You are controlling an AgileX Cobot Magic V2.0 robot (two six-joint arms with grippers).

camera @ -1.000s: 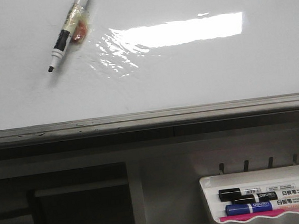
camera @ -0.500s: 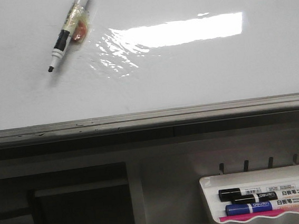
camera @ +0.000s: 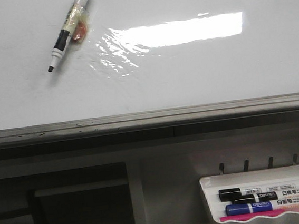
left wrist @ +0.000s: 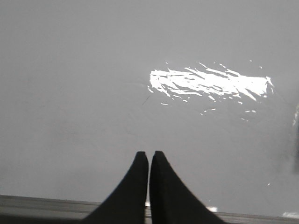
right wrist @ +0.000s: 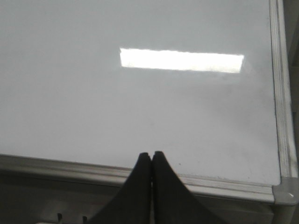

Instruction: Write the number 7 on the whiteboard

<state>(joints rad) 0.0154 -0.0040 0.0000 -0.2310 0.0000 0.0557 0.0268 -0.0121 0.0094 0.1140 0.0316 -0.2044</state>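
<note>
Two grippers: the left gripper (left wrist: pixel 149 158) and the right gripper (right wrist: pixel 151 157) each have their fingers pressed together with nothing between them; you hold no pen in either.
Marker tray (camera: pixel 209 183): nearest you, below the near edge of the board and toward its right corner; the spare markers (camera: pixel 269 198) lie in it.
Frame edge (camera: pixel 150 117): a grey metal strip along the near side of the board.
Whiteboard (camera: pixel 215 79): glossy white, with a glare bar and a wrinkled patch (camera: pixel 112 57) at mid-board.
Taped marker (camera: pixel 61 43): slants in from the far edge on the left side, tip down toward the surface. You cannot tell whether the tip is touching or just above it, and whatever carries the marker is out of view.
Number 7: no stroke of it shows anywhere on the board.
Change: none; over the last second the taped marker has kept the same place and slant.
Meaning: the writing has probably not begun, so the whole figure, starting with the top bar, remains for you to draw.
</note>
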